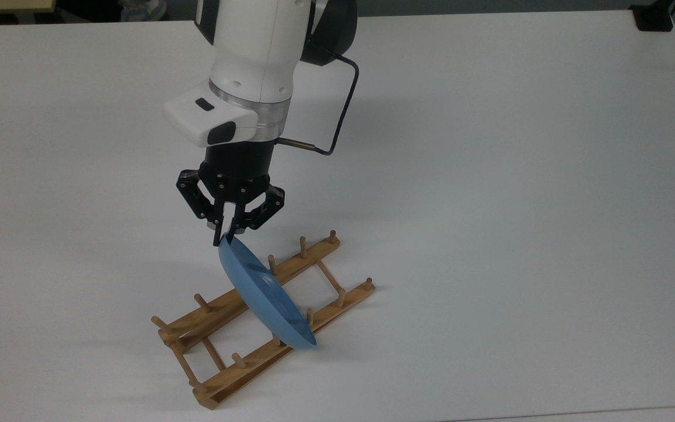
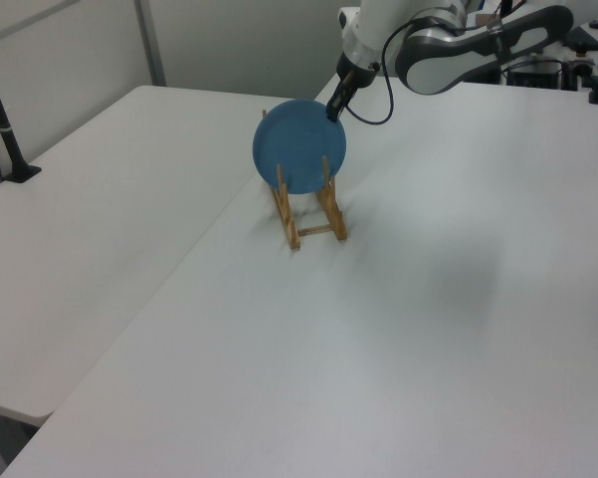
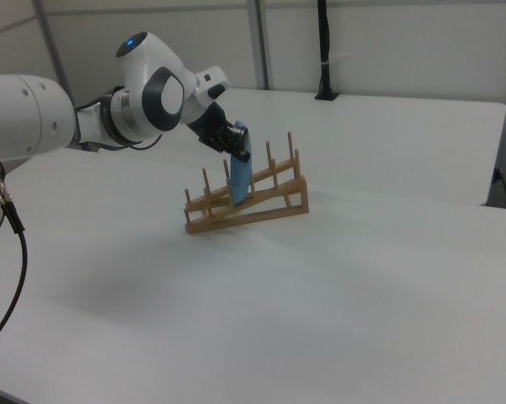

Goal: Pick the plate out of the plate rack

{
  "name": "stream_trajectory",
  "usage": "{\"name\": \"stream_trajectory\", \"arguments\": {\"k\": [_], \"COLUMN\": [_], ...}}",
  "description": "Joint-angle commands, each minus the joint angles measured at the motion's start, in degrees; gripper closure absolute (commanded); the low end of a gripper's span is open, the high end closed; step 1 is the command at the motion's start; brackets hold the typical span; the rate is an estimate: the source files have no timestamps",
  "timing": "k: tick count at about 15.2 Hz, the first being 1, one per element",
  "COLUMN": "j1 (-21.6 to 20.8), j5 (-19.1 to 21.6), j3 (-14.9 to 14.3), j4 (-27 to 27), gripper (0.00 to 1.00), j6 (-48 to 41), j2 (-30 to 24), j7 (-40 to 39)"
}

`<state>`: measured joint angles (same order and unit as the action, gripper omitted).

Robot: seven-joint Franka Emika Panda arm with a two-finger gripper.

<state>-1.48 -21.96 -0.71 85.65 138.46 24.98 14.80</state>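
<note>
One arm on my rig, white Franka, coming in from the top view's upper edge, wrist pitched down toward the counter (image 1: 519, 205). Black tool (image 1: 224, 239) hangs off the white wrist flange, fingers pointing down and slightly toward the top view's left. I see the two fingers drawn nearly together, pinching the top rim of the light-blue plate (image 1: 264, 296); linkages folded in close. A thin black cable (image 1: 343, 99) loops out from the wrist on the top view's right.

Plate stands on edge, tilted, its lower edge down in the wooden plate rack (image 1: 238, 328) between pegs, crossing both rails. Rack lies diagonally on the counter in the top view, high end toward the bottom left, far end toward the right.

Left view: plate (image 2: 299, 146) faces the camera as a full disc, sitting over the rack (image 2: 313, 214); tool (image 2: 333, 108) meets its upper right rim, arm reaching in from the left view's upper right, elbow bent.

Right view: arm comes from the right view's left, forearm roughly level, wrist angled down; tool (image 3: 238, 145) at the plate's (image 3: 239, 178) top edge, plate seen nearly edge-on among the pegs of the rack (image 3: 253, 206). I can't tell whether the plate's bottom touches the rails.
</note>
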Motion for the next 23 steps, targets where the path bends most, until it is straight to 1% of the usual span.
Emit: {"name": "stream_trajectory", "arguments": {"k": [1, 3, 4, 8, 11, 13, 16, 18, 20, 21, 23], "j1": [0.6, 0.6, 0.6, 0.5, 0.4, -0.4, -3.3, -4.4, -5.0, -5.0, -4.9], "j5": [-1.5, -1.5, -1.4, -1.2, 0.1, 3.1, 8.7, 11.5, 13.8, 15.0, 18.0], "j3": [-0.5, -0.6, -0.6, -0.6, -0.1, 0.4, 0.5, 0.6, 1.5, 1.7, 1.8], "j4": [0.9, 0.9, 1.0, 0.9, 1.3, 1.1, 1.2, 1.2, 1.2, 1.2, 1.3], "gripper": [0.95, 0.99, 1.00, 1.00, 1.00, 1.00, 1.00, 1.00, 1.00, 1.00, 0.99], "j6": [1.3, 1.2, 1.2, 0.8, -1.1, -5.5, -9.7, -14.8, -20.6, -24.1, -31.6], "j2": [-2.8, -3.7, -4.1, -6.0, -8.4, -8.5, -8.5, -8.5, -9.2, -9.4, -10.0], "j7": [1.0, 1.0, 1.0, 1.2, 1.7, 1.5, 1.4, 1.2, 0.3, -1.5, -9.6]}}
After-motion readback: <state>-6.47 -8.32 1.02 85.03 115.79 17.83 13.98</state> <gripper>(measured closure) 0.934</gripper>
